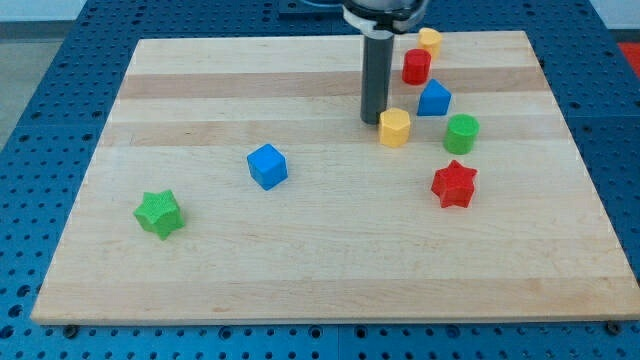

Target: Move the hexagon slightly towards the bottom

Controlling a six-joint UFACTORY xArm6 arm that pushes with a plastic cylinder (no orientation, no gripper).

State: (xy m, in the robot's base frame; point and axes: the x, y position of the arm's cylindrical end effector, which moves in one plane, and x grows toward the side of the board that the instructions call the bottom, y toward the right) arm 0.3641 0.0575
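Observation:
The yellow hexagon (395, 127) sits on the wooden board at the view's upper right. My tip (374, 121) rests on the board just left of the hexagon, close to its upper left side, touching or nearly so. The rod rises straight up from there to the arm at the view's top.
A blue block (434, 99), a red cylinder (416, 67) and a yellow block (430, 41) lie above right of the hexagon. A green cylinder (461, 133) and a red star (454, 184) lie to its right and lower right. A blue cube (267, 166) and a green star (159, 213) lie to the left.

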